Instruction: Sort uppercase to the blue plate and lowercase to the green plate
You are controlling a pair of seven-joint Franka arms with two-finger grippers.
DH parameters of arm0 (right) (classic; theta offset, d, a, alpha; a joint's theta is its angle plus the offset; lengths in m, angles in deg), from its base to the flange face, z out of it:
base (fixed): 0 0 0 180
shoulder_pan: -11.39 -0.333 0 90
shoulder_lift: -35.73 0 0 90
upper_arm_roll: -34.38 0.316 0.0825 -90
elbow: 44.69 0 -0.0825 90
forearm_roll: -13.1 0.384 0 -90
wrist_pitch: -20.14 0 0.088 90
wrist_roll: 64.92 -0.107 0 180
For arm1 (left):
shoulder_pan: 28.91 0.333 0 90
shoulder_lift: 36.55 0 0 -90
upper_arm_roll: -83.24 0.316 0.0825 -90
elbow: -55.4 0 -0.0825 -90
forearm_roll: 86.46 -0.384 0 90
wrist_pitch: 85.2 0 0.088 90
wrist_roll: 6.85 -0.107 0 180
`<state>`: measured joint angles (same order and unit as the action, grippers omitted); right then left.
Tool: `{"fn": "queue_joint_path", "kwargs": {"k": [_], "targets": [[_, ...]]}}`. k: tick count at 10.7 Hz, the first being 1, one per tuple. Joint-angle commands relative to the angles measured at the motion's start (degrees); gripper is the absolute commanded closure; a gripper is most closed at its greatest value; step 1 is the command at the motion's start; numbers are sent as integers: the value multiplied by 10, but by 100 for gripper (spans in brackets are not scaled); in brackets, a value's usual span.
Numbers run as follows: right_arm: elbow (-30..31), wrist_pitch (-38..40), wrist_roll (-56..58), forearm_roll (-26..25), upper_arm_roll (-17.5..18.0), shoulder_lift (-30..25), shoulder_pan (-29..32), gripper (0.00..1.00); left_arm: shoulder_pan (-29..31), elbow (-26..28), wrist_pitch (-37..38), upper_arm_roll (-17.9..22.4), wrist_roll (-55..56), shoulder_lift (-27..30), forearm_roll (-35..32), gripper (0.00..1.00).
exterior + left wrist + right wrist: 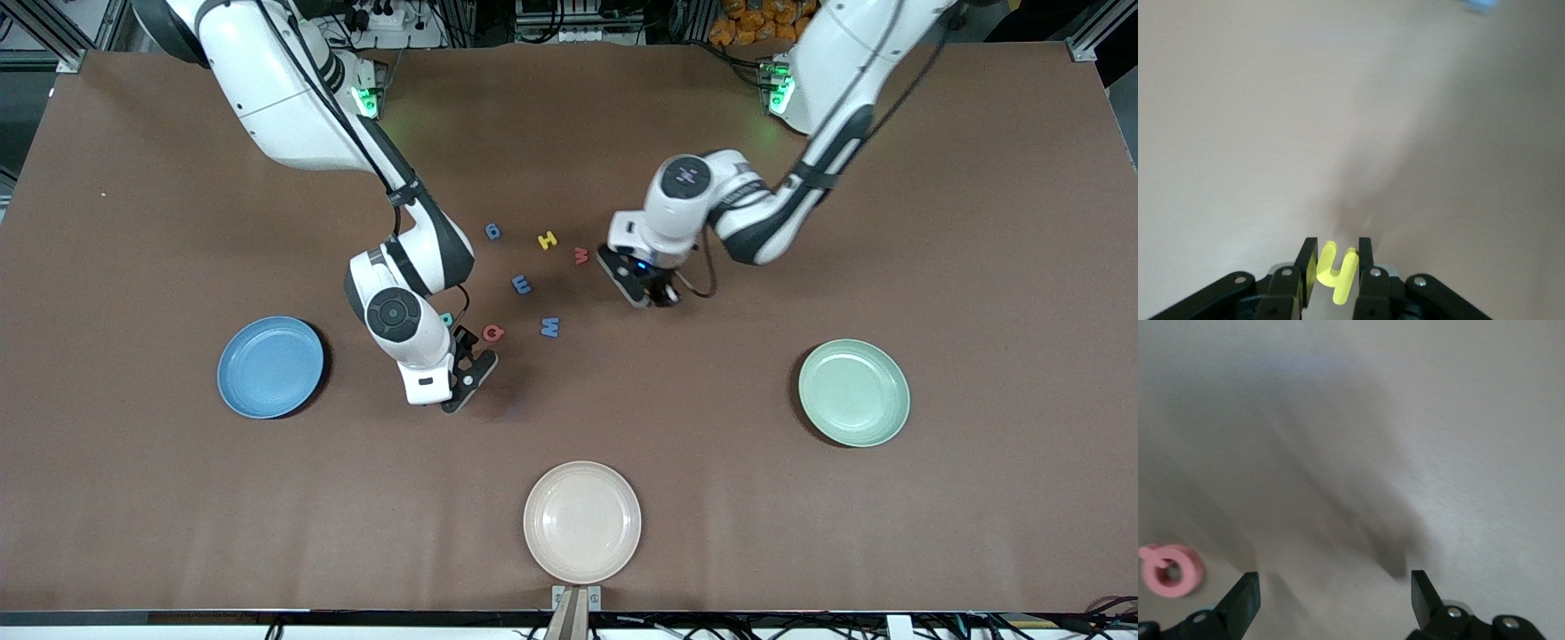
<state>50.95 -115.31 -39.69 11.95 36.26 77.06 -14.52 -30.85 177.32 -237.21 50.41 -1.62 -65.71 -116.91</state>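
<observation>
Left wrist view settles what the front view hides: the left gripper [1333, 267] is clamped on a small yellow letter [1337, 275], pinched upright between its two fingers [1307, 261] at the bottom centre of that frame, above bare brown table [1271, 120]. In the front view the same gripper [660, 292] sits just right of centre, pointing down near the table, and the yellow piece cannot be made out there.

Right wrist view shows the right gripper [1333, 593] with its fingers wide apart and nothing between them; a red Q [1171, 570] lies flat at the lower left of that frame, beside one finger and outside the gap. In the front view this gripper [468, 369] is left of centre, with the red Q [493, 333] just above it and a sliver of a teal letter [447, 318] showing at the arm's edge.

The front view shows the other letters, loose in the middle: a yellow H [548, 239], a red w [581, 256], a blue W [550, 327], a blue E [522, 284] and a further small blue letter [492, 231]. It also shows the blue plate [270, 366] at middle left, the green plate [853, 392] at middle right and a cream plate [582, 522] at bottom centre, all three without letters.
</observation>
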Motion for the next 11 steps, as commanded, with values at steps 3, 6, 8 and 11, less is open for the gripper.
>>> {"fn": "queue_joint_path", "kwargs": {"k": [3, 6, 8, 11], "targets": [[9, 21, -79, -2, 3, -4, -60, 0, 214, -58, 78, -81, -10, 5, -14, 100], [45, 5, -78, -6, 2, -26, -77, 0, 222, -162, 220, -61, -10, -19, -6, 100], [67, -8, -74, -8, 2, -41, -79, 0, 222, -196, 226, -27, -2, -54, -5, 100], [88, -11, -73, -12, 1, -58, -81, 0, 220, -241, 226, 16, -2, -102, -6, 100]]}}
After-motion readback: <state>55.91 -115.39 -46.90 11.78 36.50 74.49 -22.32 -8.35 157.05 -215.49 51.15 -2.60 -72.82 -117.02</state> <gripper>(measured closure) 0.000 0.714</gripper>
